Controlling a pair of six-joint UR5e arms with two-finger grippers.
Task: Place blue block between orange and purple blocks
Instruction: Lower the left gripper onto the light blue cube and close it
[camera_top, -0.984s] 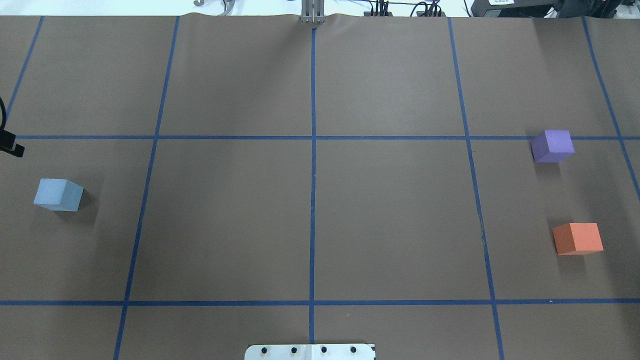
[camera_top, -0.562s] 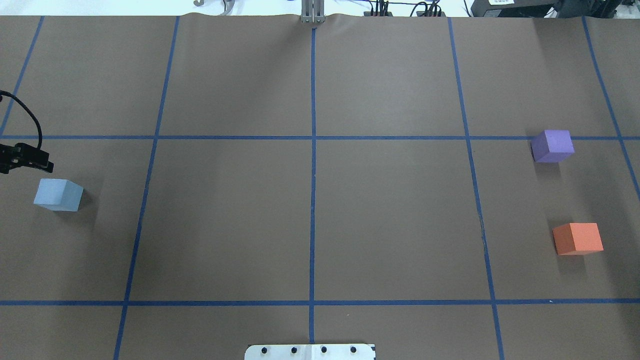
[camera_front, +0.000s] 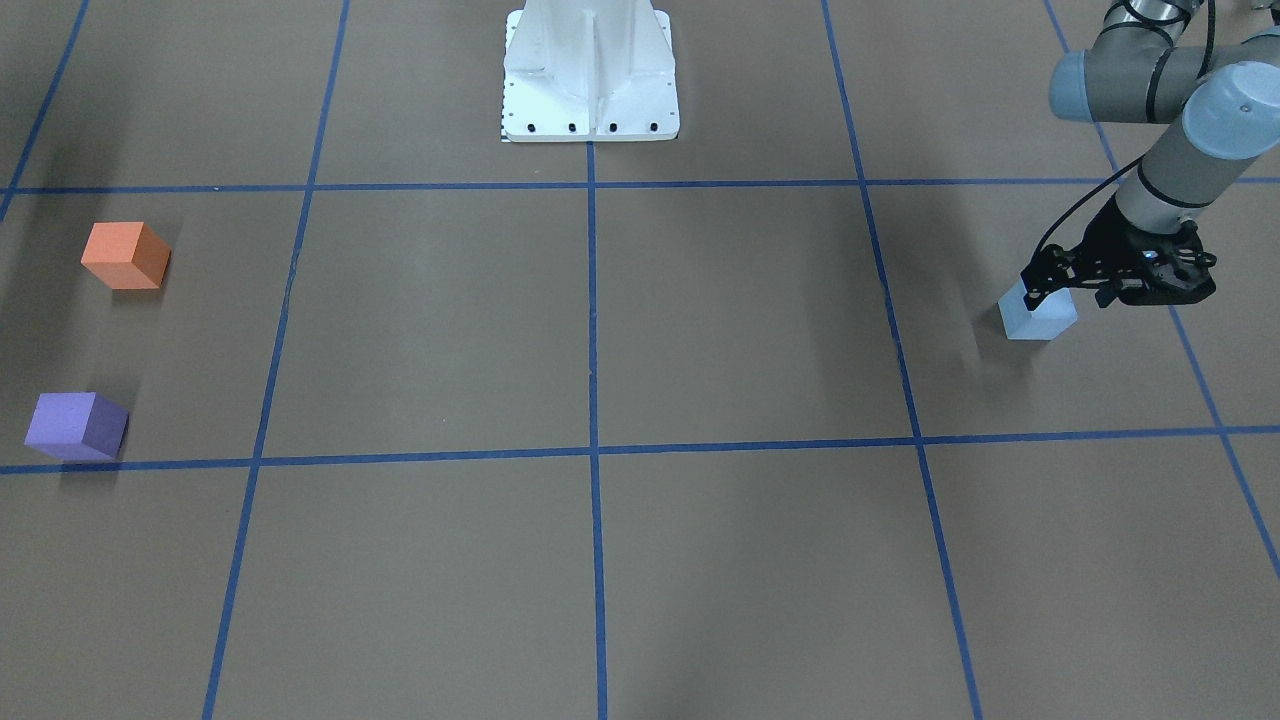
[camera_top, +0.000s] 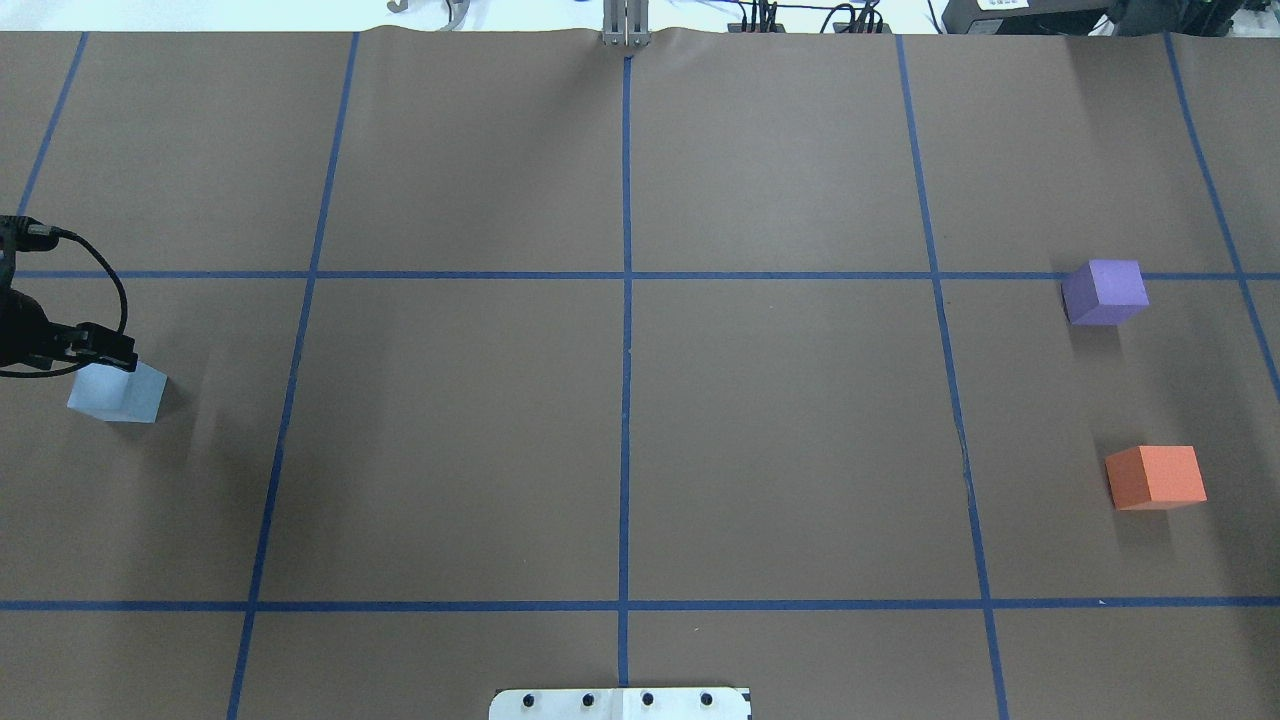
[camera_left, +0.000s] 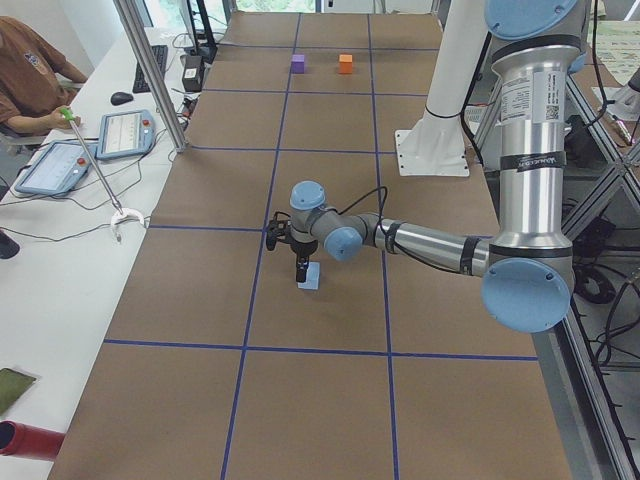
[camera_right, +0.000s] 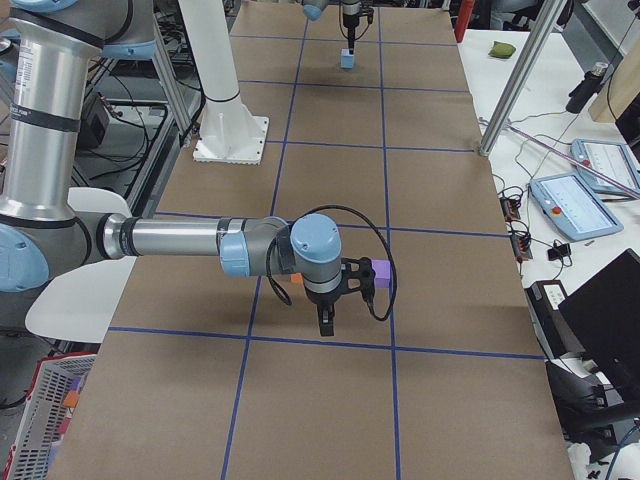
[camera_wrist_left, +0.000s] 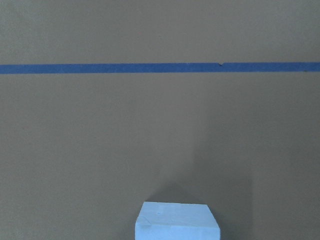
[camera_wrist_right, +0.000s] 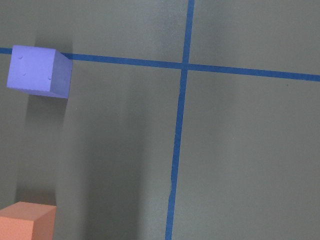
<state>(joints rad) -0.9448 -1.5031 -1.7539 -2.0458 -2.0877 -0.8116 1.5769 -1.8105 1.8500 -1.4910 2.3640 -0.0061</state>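
The pale blue block (camera_top: 115, 392) lies at the table's left end; it also shows in the front view (camera_front: 1038, 316) and at the bottom of the left wrist view (camera_wrist_left: 176, 221). My left gripper (camera_front: 1055, 285) (camera_top: 105, 350) hangs just above the block's far top edge and looks open and empty. The purple block (camera_top: 1104, 291) and the orange block (camera_top: 1155, 477) lie apart at the right end. My right gripper (camera_right: 325, 322) hovers beside them in the exterior right view only; it is empty, but I cannot tell whether it is open or closed.
The brown table (camera_top: 620, 420) carries a blue tape grid. The white robot base (camera_front: 590, 75) stands at the robot's edge. Operators' desks with tablets (camera_left: 100, 140) run along the far side.
My left gripper has come in from the left edge, moving right and toward the robot, and now stands over the blue block's far edge. The blocks have not moved.
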